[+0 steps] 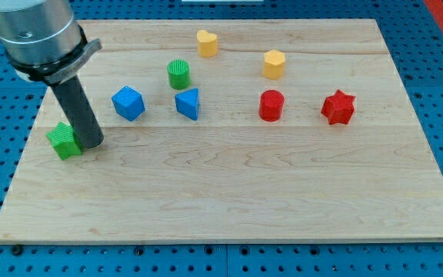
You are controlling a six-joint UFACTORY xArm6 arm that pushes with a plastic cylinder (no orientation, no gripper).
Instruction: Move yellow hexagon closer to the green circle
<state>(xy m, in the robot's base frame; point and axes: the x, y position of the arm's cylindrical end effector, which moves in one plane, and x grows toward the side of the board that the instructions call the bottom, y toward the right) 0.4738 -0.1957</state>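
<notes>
The yellow hexagon (274, 64) sits near the view's top, right of centre. The green circle (178, 74) stands to its left, with a gap of about a fifth of the board's width between them. My tip (92, 142) rests on the board at the view's left, touching the right side of a green star-like block (65, 140). It is far left of and below the green circle, and farther still from the yellow hexagon.
A yellow heart (207, 42) lies at the top centre. A blue cube-like block (128, 103) and a blue triangle (188, 103) sit below the green circle. A red cylinder (271, 105) and a red star (338, 107) lie below the hexagon. The wooden board (229, 200) lies on a blue pegboard.
</notes>
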